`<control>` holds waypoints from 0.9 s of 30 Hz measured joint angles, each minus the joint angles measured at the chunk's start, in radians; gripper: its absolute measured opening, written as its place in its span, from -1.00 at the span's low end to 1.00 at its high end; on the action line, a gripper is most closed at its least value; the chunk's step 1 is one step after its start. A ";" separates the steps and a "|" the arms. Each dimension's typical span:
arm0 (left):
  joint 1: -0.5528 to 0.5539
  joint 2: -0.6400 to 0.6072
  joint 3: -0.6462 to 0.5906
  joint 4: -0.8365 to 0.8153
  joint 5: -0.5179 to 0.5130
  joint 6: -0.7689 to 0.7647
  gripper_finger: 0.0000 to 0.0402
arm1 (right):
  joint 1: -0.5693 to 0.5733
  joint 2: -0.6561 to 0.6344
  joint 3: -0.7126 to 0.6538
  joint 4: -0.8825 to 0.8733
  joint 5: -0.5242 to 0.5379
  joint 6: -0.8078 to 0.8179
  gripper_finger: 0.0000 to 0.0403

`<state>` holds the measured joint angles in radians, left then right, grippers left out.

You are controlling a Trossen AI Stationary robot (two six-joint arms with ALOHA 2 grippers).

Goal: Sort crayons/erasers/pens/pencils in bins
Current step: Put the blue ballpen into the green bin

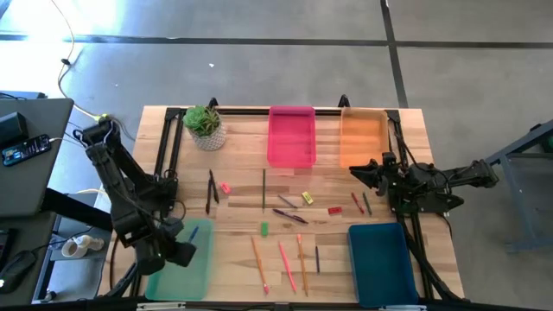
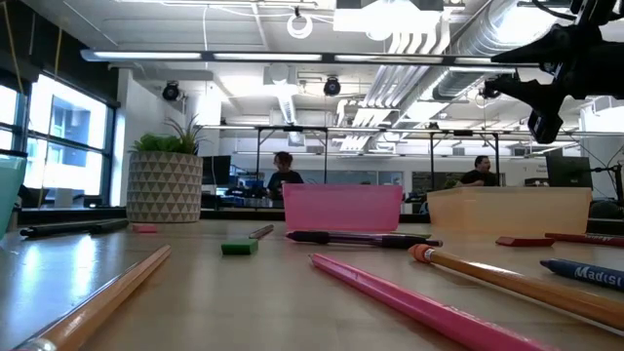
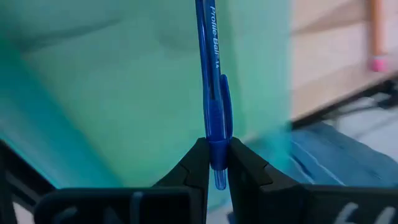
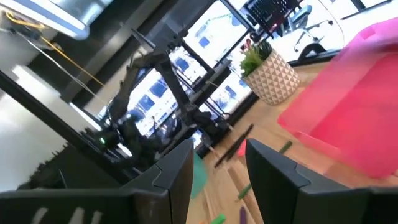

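We are in the middle of binning a pen. Our left gripper point(image 3: 212, 163) hangs over the light green bin point(image 1: 180, 269) at the lower left of the high view, its jaws pinched narrow on a blue pen point(image 3: 211, 81). In the left wrist view the pen is clamped near its clip end and its printed barrel runs away from the jaws over the bin's pale green floor, so the pen lies above the bin, not in it.

As we judge it, the next move is to part the jaws and let the pen fall flat inside the walls, then go back for another piece.

Our right gripper point(image 1: 363, 171) waits at the right of the high view, just beside the orange bin point(image 1: 363, 138), its jaws standing part open with nothing between them.

Much is still unsorted on the surface point(image 1: 242, 147): orange and pink pencils point(image 1: 281, 259) at lower centre, dark pens point(image 1: 289, 213), a green eraser point(image 1: 264, 228) and a red eraser point(image 1: 334, 210). The pink bin point(image 1: 291, 136) sits at top centre, the dark teal bin point(image 1: 380, 263) at lower right.
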<state>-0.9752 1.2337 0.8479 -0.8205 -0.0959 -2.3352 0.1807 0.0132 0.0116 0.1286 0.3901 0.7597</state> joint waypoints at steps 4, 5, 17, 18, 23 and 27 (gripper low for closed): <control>0.001 0.079 -0.003 0.002 0.006 0.000 -0.88 | 0.000 0.000 0.000 0.048 0.008 0.000 -0.31; 0.002 0.101 -0.003 0.004 0.010 -0.001 -0.88 | 0.000 0.000 0.000 0.056 0.011 0.000 -0.31; 0.047 0.241 -0.002 0.001 0.097 0.020 -0.88 | 0.000 0.065 0.106 -0.020 -0.009 -0.005 -0.31; 0.052 0.243 -0.002 0.001 0.101 0.028 -0.87 | 0.000 0.084 0.127 -0.049 -0.017 -0.008 -0.31; 0.066 0.244 -0.003 0.002 0.107 0.054 -0.77 | 0.000 0.206 0.242 -0.227 -0.034 -0.002 -0.31; 0.067 0.245 -0.003 0.002 0.106 0.057 -0.64 | 0.000 0.313 0.333 -0.356 -0.074 0.000 -0.31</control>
<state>-0.9085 1.4784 0.8444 -0.8185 0.0105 -2.2785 0.1810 0.3258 0.3442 -0.2271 0.3159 0.7597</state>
